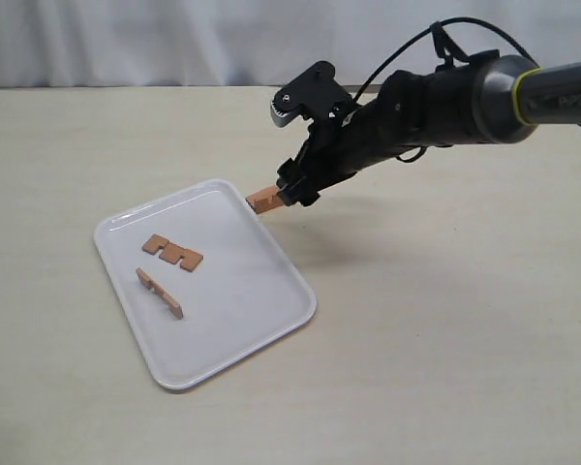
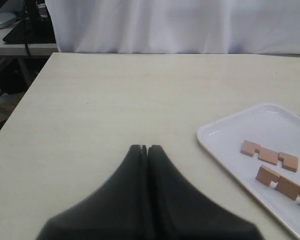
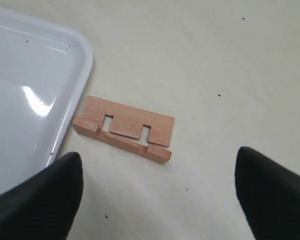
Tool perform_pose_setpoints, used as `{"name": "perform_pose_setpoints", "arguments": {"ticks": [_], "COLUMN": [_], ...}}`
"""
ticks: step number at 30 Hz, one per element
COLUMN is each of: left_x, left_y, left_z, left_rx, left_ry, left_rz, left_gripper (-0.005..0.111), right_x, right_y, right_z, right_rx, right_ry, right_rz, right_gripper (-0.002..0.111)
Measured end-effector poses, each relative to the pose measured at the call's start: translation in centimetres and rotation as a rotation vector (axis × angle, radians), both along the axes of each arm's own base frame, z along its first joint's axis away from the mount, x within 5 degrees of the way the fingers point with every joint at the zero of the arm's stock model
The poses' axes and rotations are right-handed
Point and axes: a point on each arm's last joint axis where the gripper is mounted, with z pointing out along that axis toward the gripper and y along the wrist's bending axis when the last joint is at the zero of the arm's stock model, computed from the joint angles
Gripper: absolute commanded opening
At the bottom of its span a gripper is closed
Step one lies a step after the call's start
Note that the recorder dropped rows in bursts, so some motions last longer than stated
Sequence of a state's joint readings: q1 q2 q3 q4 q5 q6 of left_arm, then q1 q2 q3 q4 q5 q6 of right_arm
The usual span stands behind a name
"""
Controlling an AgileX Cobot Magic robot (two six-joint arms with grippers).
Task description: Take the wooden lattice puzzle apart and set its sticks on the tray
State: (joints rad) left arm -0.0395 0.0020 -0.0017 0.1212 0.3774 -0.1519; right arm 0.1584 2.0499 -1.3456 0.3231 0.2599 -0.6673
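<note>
Right gripper (image 3: 157,162) jaws spread wide, empty, hovering over a pair of sticks (image 3: 125,129) side by side, flat on the table (image 1: 445,320) just off the tray (image 1: 252,281) corner rim. Two single sticks (image 1: 172,253) (image 1: 160,293) lie apart inside the tray. Left gripper (image 2: 147,148) pinched closed, empty, beside the tray.
</note>
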Motion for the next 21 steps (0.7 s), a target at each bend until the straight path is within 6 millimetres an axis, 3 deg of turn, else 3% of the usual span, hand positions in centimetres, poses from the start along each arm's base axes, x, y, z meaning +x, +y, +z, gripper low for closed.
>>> {"name": "perform_pose_setpoints", "arguments": {"ticks": [10, 16, 21], "left_x": [0.0, 0.0, 0.0], "left_y": [0.0, 0.0, 0.0], "left_z": [0.0, 0.0, 0.0], "left_rx": [0.000, 0.000, 0.000], "left_ry": [0.000, 0.000, 0.000], "left_rz": [0.000, 0.000, 0.000], "left_gripper": [0.000, 0.000, 0.000], "right_x": [3.5, 3.6, 3.7], "right_y": [0.3, 1.4, 2.6], "right_z": [1.5, -1.2, -1.3], "right_rx": [-0.182, -0.359, -0.425], "right_ry": [0.119, 0.173, 0.124], "right_rz": [0.288, 0.544, 0.613], "right_gripper": [0.070, 0.069, 0.067]}}
